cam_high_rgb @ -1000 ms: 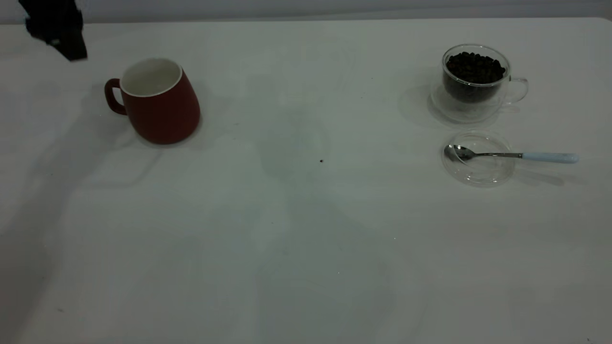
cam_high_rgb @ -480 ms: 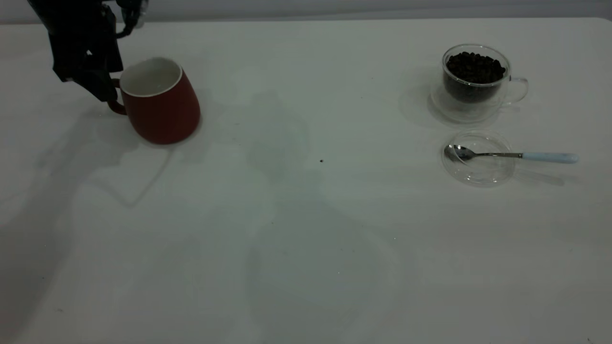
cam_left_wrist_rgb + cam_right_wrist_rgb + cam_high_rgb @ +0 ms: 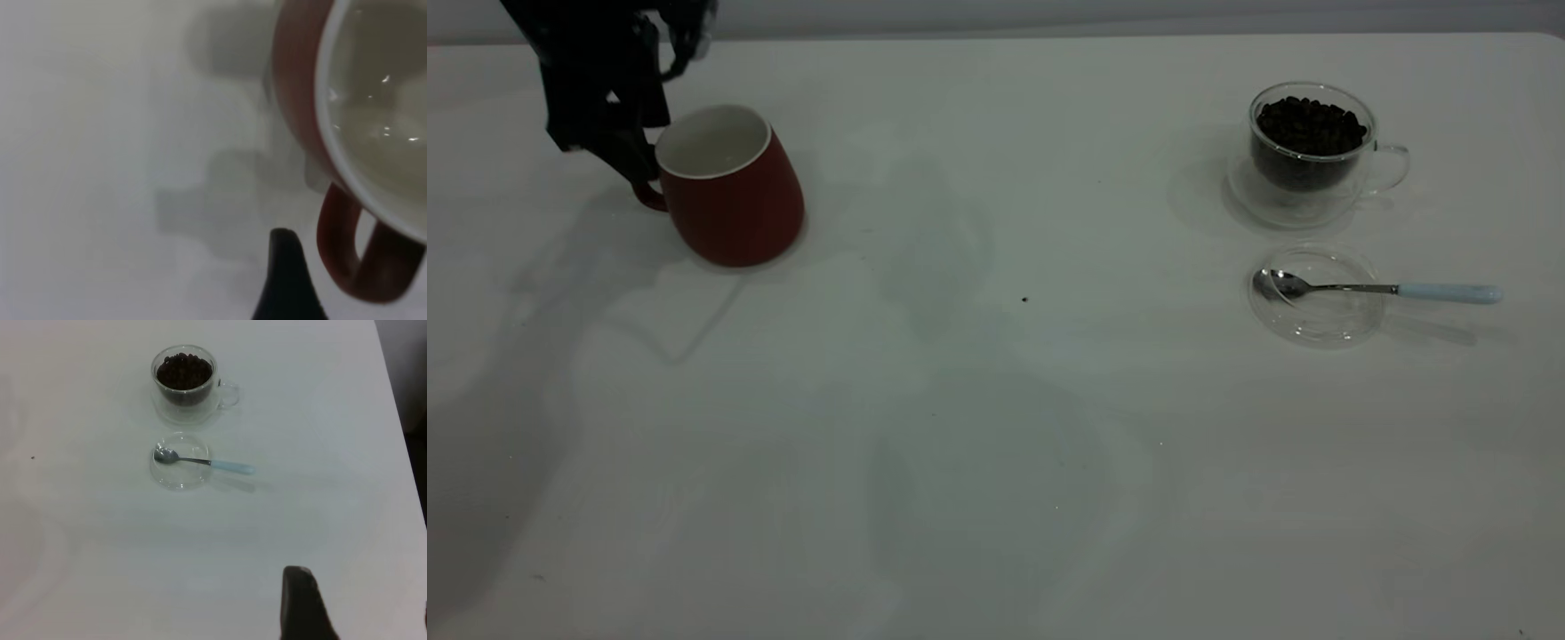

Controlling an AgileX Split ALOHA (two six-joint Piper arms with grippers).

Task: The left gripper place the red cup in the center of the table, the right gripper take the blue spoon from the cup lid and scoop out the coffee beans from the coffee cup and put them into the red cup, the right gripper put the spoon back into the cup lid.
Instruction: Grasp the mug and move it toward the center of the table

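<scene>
At far left of the exterior view, the left gripper is reaching down beside the red cup, its black tip sitting right at the cup's handle. Its jaws are released, not clenched on the handle. The cup is standing upright on the tabletop, white inside showing, well left of the middle. Over at the right, the coffee cup is holding a heap of coffee beans. Just in front of it, the cup lid is lying flat, with the blue spoon resting across it, bowl inside the lid and pale handle sticking out past the rim to the right. The right gripper is not showing in this view.

Left wrist view: the red cup is filling one side of the picture, with its handle close to one black finger. The finger is sitting just beside the handle's loop; only this one finger is showing, but the jaws are released.

Right wrist view: the right gripper is hanging well apart from the coffee cup, beans, lid and spoon. One finger is in view; released or clenched, I cannot tell.
</scene>
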